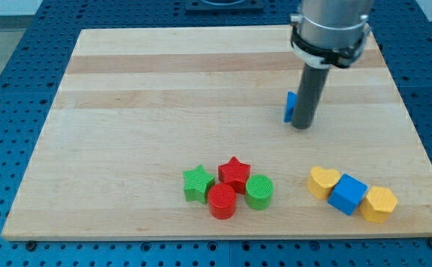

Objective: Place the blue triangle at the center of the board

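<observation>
Beside my tip [300, 127], touching, sits one blue triangle [290, 106]; fingers don't show.

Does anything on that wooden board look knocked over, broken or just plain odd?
Nothing stands out. The blue triangle sits mostly hidden behind my tip, and the other blocks lie flat in two tidy clusters near the board's bottom edge.

Open board [164, 89] at view's left, red-green cluster [228, 189], yellow-blue row [351, 194] along bottom

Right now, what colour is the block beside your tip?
Blue block, mostly hidden behind my tip, camera view.
</observation>
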